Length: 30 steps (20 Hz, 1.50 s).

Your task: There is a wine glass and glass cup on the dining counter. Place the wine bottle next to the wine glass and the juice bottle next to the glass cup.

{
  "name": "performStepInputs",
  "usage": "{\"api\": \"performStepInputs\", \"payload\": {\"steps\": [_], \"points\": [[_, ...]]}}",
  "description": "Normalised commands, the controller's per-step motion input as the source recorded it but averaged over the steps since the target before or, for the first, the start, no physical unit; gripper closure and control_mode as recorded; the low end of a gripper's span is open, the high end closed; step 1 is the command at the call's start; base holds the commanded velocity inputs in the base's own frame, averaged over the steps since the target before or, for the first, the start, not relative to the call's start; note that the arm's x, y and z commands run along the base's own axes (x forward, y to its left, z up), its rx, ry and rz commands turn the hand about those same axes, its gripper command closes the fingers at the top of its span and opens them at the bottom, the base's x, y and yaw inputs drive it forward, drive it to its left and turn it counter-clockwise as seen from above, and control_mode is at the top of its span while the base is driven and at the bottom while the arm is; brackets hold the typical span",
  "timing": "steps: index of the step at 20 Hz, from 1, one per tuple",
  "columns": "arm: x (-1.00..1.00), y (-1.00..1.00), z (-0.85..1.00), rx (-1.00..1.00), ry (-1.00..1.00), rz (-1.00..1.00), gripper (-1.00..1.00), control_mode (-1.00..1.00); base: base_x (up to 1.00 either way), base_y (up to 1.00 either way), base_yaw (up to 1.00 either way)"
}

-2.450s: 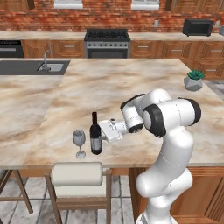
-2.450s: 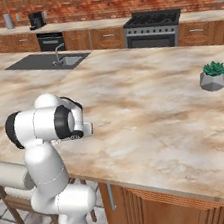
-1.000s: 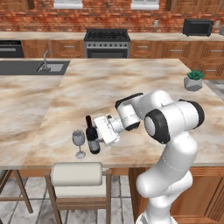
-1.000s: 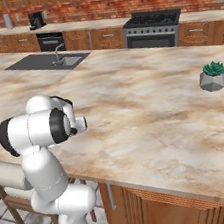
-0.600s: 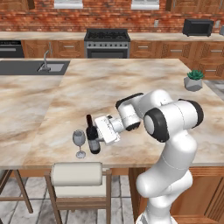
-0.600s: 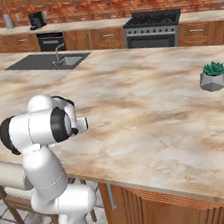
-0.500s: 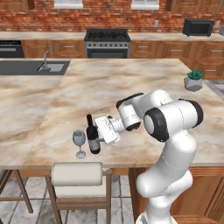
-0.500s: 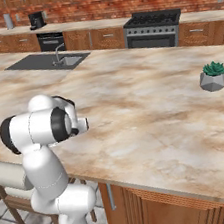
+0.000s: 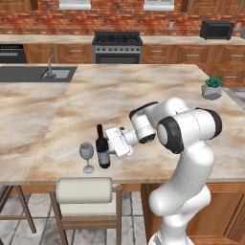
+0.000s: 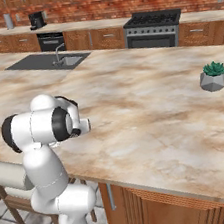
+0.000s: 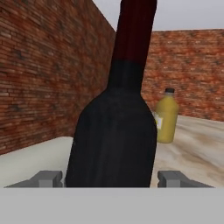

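Left base view, left to right: the glass [image 9: 86, 154] stands near the front edge of the counter [image 9: 143, 95]; the wine bottle [image 9: 102, 150] stands just beside it on its right, base on the marble, leaning slightly towards the glass; the gripper [image 9: 111, 147] reaches in from the bottle's right at label height.

Hand view: the wine bottle [image 11: 114, 131] sits between the two fingertips [image 11: 46, 178], with a narrow gap showing at each side. The jaws stand apart around the bottle, not visibly pressing it; whether the pads touch lower down cannot be told. The juice bottle [image 11: 166, 116] stands well beyond, on the same counter, apart from the hand.

Judgement: wine-bottle placement looks essentially done; the step in hand is the release and withdrawal.

Risks from here:
- The bottle is tall, slim and slightly off vertical. If a finger drags along its side on the way out, it could tip left into the glass.
- The glass is stemmed, light and close to the counter edge. A knock from the bottle would likely topple it or push it off.
- Backing out before both fingers are clear would pull the bottle away from the glass.

The glass cup is not identified in these views.
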Motion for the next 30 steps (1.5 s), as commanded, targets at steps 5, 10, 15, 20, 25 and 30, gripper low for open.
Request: {"api": "performStepInputs", "payload": {"steps": [5,10,15,20,25,30], "points": [[-0.03,-0.1,-0.32,0.0,-0.03,0.0,-1.0,-1.0,0.0,0.0,0.0],[-0.02,-0.12,-0.27,0.0,-0.05,0.0,-1.0,-1.0,0.0,0.0,0.0],[0.0,-0.22,-0.19,0.0,-0.05,0.0,-1.0,-1.0,0.0,0.0,0.0],[-0.01,-0.24,-0.16,0.0,-0.04,0.0,-1.0,-1.0,0.0,0.0,0.0],[0.0,-0.26,-0.08,0.0,-0.02,0.0,-1.0,-1.0,0.0,0.0,0.0],[0.0,-0.21,0.0,0.0,-0.04,0.0,-1.0,-1.0,0.0,0.0,0.0]]}}
